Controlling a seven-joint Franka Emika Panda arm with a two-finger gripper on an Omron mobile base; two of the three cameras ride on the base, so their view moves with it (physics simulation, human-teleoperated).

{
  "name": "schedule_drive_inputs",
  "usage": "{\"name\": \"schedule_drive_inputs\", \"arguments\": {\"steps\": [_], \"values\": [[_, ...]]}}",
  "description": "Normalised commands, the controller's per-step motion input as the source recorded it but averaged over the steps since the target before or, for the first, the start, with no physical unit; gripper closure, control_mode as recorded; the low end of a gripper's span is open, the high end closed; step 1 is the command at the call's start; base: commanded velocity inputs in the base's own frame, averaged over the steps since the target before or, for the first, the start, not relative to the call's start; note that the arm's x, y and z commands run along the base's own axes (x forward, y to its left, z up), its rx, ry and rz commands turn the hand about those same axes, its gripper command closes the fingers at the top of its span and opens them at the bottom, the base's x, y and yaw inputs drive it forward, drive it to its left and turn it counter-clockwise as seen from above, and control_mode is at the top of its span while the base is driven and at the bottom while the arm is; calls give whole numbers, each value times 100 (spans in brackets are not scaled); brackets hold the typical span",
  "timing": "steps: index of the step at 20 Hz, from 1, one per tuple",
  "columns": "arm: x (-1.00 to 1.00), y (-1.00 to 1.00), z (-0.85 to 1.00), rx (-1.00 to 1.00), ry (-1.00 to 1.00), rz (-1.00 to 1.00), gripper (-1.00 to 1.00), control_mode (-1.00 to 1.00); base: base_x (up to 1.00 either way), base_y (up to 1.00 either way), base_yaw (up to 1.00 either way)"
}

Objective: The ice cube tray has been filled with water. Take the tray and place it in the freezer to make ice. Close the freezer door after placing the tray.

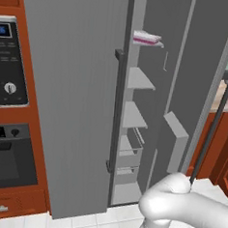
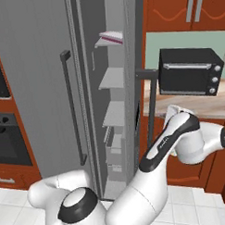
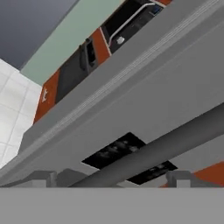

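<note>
The ice cube tray point(image 1: 147, 38) point(image 2: 112, 38), pale with a pinkish rim, lies flat on the top white shelf inside the freezer point(image 1: 138, 79) point(image 2: 110, 79). The freezer door point(image 1: 187, 68) point(image 2: 133, 62) stands swung wide open to the right. My arm reaches round to the door's outer side. In the hand view my gripper point(image 3: 111, 179) is open, close to the door's grey outer face point(image 3: 175, 87). The door's dark bar handle point(image 3: 166, 144) point(image 2: 152, 103) point(image 1: 217, 124) runs between the fingertips point(image 3: 43, 177), beside the black display point(image 3: 118, 153). Nothing is held.
The plain grey door point(image 1: 68, 98) on the left is closed. A black wall oven point(image 1: 6, 156) sits in the orange cabinetry further left. A black toaster oven point(image 2: 189, 71) stands on the counter point(image 2: 207, 108) right of the open door. White drawers point(image 1: 130, 146) fill the lower freezer.
</note>
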Motion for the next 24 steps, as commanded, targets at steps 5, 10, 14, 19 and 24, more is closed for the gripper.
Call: {"name": "schedule_drive_inputs", "arguments": {"steps": [5, 10, 14, 19, 24], "values": [[33, -8, -43, 3, 0, 8, -100, -100, 0, 0, 0], [24, -17, -30, 1, 0, 3, -100, -100, 0, 0, 0], [25, -27, -23, 0, 0, 0, -100, -100, 0, 0, 0], [44, -16, -29, 0, 0, 1, -100, -100, 0, 0, 0], [71, 0, -43, 2, 0, 9, -100, -100, 0, 0, 0]]}}
